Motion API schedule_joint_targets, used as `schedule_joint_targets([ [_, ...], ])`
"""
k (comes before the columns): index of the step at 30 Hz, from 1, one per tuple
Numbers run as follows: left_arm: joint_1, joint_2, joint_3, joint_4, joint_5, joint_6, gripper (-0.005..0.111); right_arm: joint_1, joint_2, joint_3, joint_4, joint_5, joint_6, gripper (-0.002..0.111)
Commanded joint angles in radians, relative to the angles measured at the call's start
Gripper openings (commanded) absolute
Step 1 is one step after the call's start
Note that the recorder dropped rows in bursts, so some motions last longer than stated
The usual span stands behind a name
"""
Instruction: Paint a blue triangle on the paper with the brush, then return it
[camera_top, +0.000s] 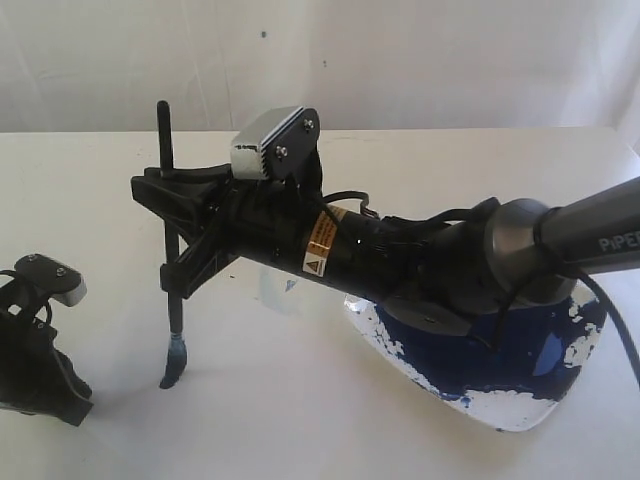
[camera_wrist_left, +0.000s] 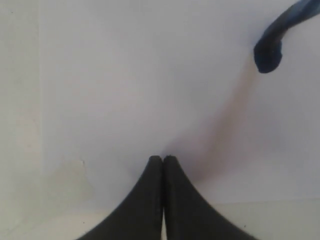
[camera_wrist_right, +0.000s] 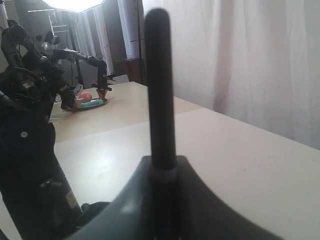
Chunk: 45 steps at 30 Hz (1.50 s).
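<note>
My right gripper (camera_top: 172, 235) reaches across from the right and is shut on the brush (camera_top: 176, 320), holding it upright. Its black handle (camera_wrist_right: 160, 90) rises out between the jaws in the right wrist view. The blue-stained tip (camera_top: 168, 376) bends against the paper (camera_top: 250, 410), or hangs just over it; the tip (camera_wrist_left: 268, 52) also shows in the left wrist view over the off-white paper (camera_wrist_left: 125, 100). No blue triangle shows anywhere. My left gripper (camera_top: 62, 400) rests at the lower left, its fingers (camera_wrist_left: 155, 175) pressed together on nothing.
A white palette (camera_top: 520, 415) with a dark navy paint pool lies under the right arm at the lower right. A faint pale-blue smudge (camera_top: 287, 285) sits beside the arm. A white curtain backs the table. Other arms and a dish (camera_wrist_right: 91, 103) stand far off.
</note>
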Motion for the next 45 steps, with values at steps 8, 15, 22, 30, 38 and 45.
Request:
schedule_joint_targets([
  [8, -0.002, 0.001, 0.006, -0.009, 0.015, -0.001, 0.0, -0.063, -0.03, -0.002, 0.003, 0.092, -0.014, 0.0],
  [15, -0.002, 0.001, 0.006, -0.009, 0.015, -0.001, 0.0, -0.105, -0.036, -0.002, 0.003, 0.111, -0.015, 0.0],
  [22, -0.002, 0.001, 0.006, -0.009, 0.015, -0.001, 0.0, -0.149, -0.044, -0.002, 0.003, 0.114, -0.015, 0.0],
  [30, -0.002, 0.001, 0.006, -0.009, 0.015, -0.001, 0.0, -0.15, -0.076, 0.002, -0.005, 0.157, -0.013, 0.0],
  [38, -0.002, 0.001, 0.006, -0.009, 0.015, -0.001, 0.0, -0.138, -0.233, 0.002, -0.149, 0.162, 0.08, 0.0],
  [45, -0.002, 0.001, 0.006, -0.009, 0.015, -0.001, 0.0, 0.178, -0.232, 0.004, 0.306, 0.365, -0.263, 0.0],
])
